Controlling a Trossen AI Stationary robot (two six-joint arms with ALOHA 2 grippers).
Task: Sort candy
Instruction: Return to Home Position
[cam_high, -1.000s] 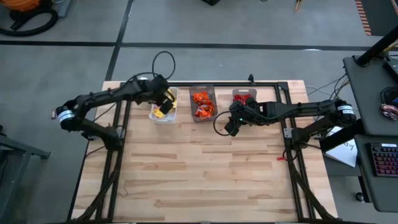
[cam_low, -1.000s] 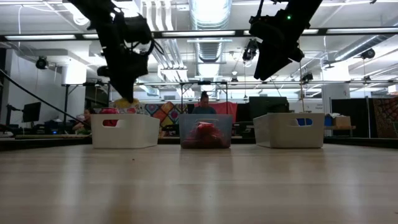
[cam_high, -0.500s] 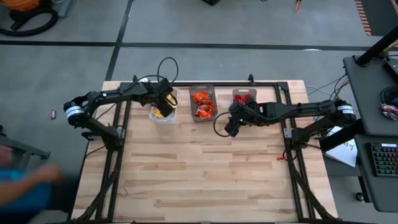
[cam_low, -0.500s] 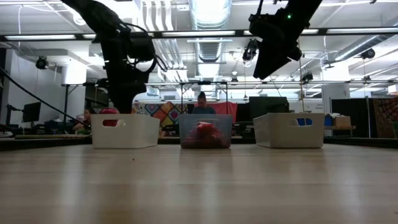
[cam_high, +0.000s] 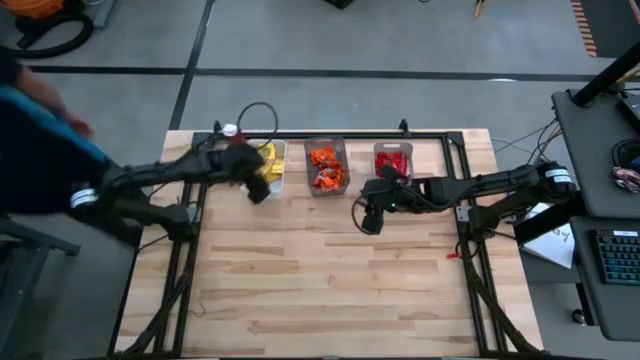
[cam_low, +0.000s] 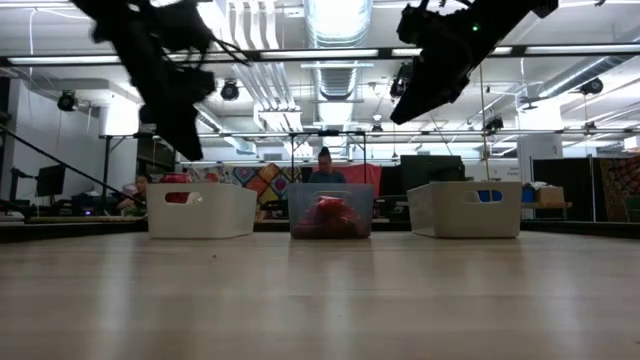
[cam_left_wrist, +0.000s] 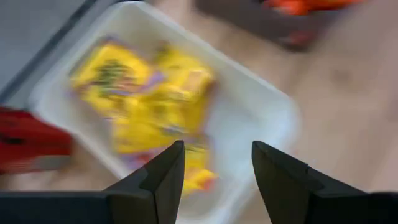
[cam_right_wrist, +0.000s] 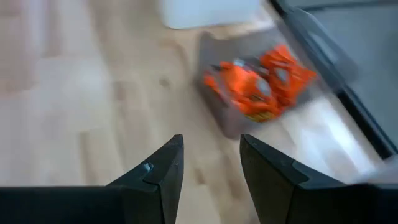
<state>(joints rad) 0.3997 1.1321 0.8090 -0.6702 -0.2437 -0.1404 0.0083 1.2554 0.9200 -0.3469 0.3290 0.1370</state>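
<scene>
The high view looks straight down on the whole table (cam_high: 330, 280). The low view looks level across it. Both share the bins (cam_low: 465, 215); each wrist view sits close above one.

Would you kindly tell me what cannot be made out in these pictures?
- Low view: the wall of the white bin hides what it holds.
- High view: the left arm covers part of the yellow candy, so it cannot be counted.
- High view: the red candy is too small to count.
- Left wrist view: a red thing beside the bin is cut off by the edge.
- High view: a person is cut off at the edge.
</scene>
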